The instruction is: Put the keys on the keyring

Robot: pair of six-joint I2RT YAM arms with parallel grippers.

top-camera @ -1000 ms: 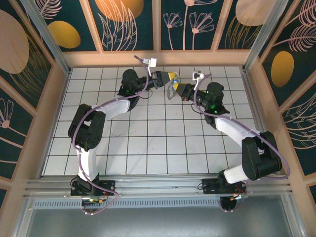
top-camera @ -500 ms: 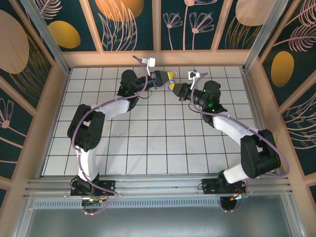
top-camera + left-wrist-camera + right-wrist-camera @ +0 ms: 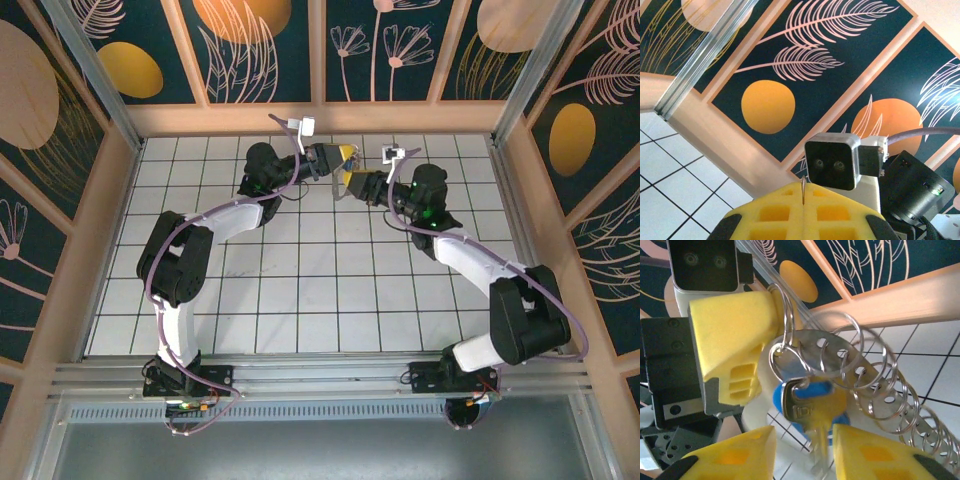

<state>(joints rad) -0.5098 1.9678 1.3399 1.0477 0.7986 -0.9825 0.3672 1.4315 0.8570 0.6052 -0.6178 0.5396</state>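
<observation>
The right gripper [image 3: 804,435] holds its jaws apart, and the blue key [image 3: 809,410] hangs between them. The key hangs from the keyring [image 3: 786,310]. Just behind, the left gripper [image 3: 767,322] squeezes that keyring tight.

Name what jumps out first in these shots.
The blue-headed key hangs from the keyring, centre of the right wrist view, between the open yellow fingers of the right gripper. The left gripper, shut, pinches that ring from above-left. From overhead, both grippers meet tip to tip over the far middle of the tiled table.
</observation>
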